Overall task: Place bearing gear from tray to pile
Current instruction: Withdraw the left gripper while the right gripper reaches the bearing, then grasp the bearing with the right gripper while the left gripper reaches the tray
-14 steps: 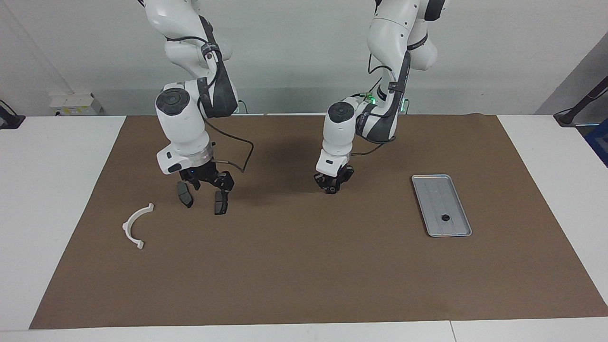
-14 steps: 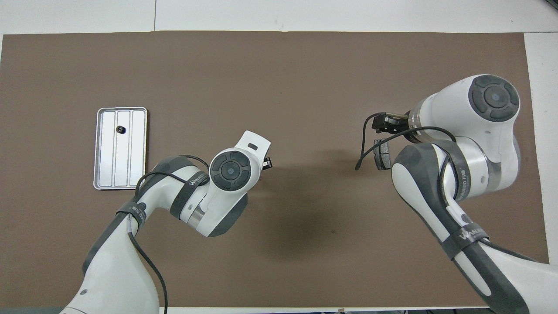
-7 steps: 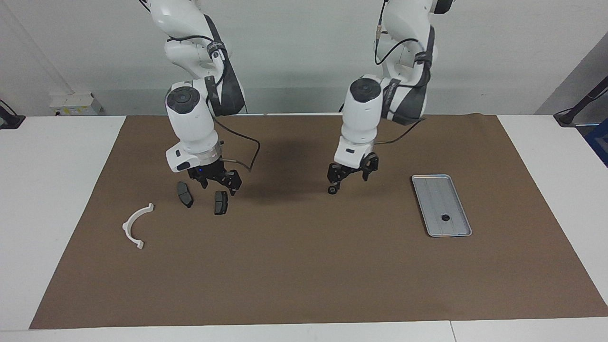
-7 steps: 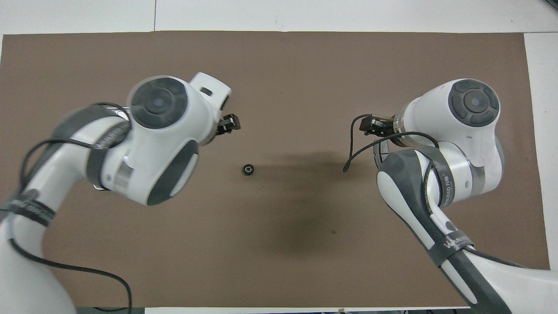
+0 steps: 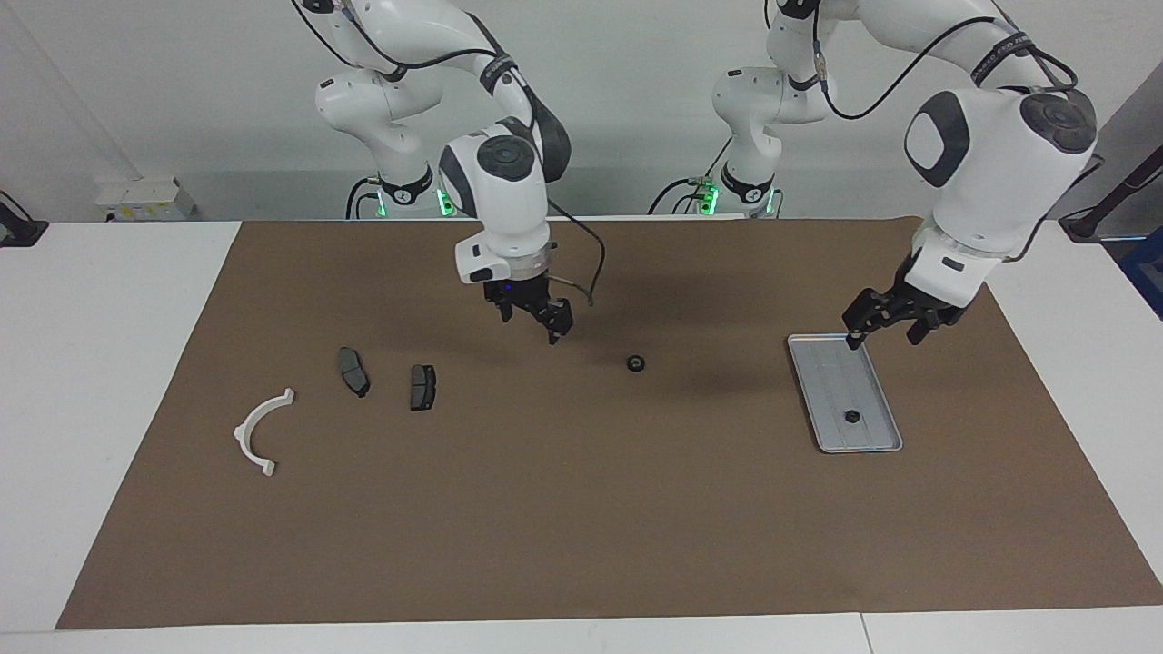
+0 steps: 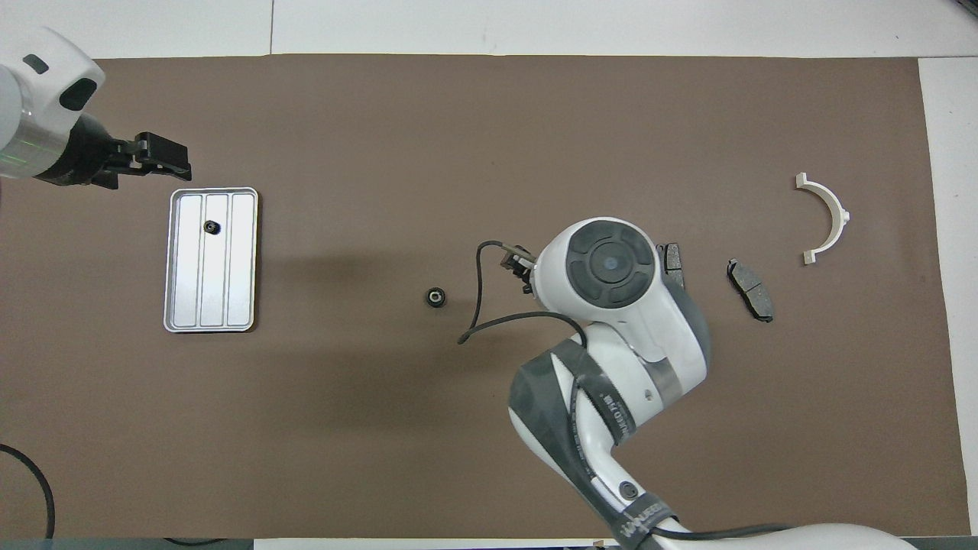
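- Now one bearing gear lies alone on the brown mat, roughly midway between the tray and the pile, touching neither.
- A second small dark gear sits inside the tray, on the part of the tray floor farther from the robots.
- The tray rests flat on the mat toward the left arm's end of the tabletop, its long side running away from the robots.
- The left tool hangs in the air over the tray's end farther from the robots; its fingers are spread and carry nothing.
- The right tool hangs above the mat between the loose gear and the pile, pointing down; its fingers are released and empty. In the overhead view the arm's wrist covers most of it.
- The pile lies toward the right arm's end: two dark brake pads and a white half-ring, all apart from one another.
- One brake pad lies closest to the loose gear, the other brake pad just beside it.
- The white half-ring lies farther from the robots than both pads, toward the edge of the mat.
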You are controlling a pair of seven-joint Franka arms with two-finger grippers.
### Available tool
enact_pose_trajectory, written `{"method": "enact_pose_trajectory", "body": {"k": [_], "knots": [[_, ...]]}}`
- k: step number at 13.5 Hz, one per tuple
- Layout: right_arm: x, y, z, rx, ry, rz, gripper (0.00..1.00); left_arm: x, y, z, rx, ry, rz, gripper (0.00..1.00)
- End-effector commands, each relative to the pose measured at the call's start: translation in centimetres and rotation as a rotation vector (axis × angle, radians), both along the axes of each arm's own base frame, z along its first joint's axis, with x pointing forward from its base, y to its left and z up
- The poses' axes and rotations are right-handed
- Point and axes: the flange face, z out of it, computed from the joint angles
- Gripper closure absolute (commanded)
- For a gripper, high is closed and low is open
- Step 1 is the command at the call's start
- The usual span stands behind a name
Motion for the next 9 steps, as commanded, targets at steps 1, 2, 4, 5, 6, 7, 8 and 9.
{"method": "enact_pose_trajectory", "body": {"k": [1,2,4,5,6,7,8,9], "knots": [[0.4,4.9,-0.9,0.016,0.006,-0.049,0.0,0.3,3.2,-3.9,-0.007,-0.008,-0.048,0.0],[-0.1,6.9,-1.7,0.005,0.009,-0.051,0.0,0.1,3.4,-5.5,-0.005,-0.004,-0.058,0.0],[-0.5,11.3,-4.4,-0.071,-0.006,-0.064,0.0,-1.1,4.0,-9.7,-0.001,0.003,-0.066,0.02],[-0.2,13.1,-5.8,-0.082,-0.019,-0.093,0.0,-1.5,4.1,-11.2,0.001,-0.003,-0.062,0.03],[0.2,14.0,-6.9,-0.08,-0.018,-0.108,0.0,-1.8,4.0,-12.1,0.002,-0.008,-0.062,0.03],[-0.1,14.7,-8.1,-0.085,-0.013,-0.096,0.0,-1.8,4.0,-12.9,0.003,-0.008,-0.061,0.03],[0.0,14.9,-9.2,-0.091,-0.008,-0.096,0.0,-1.8,4.0,-13.7,0.006,-0.013,-0.063,0.04],[0.1,15.4,-9.6,-0.083,-0.011,-0.093,0.0,-1.9,4.0,-14.7,0.008,-0.018,-0.061,0.04]]}}
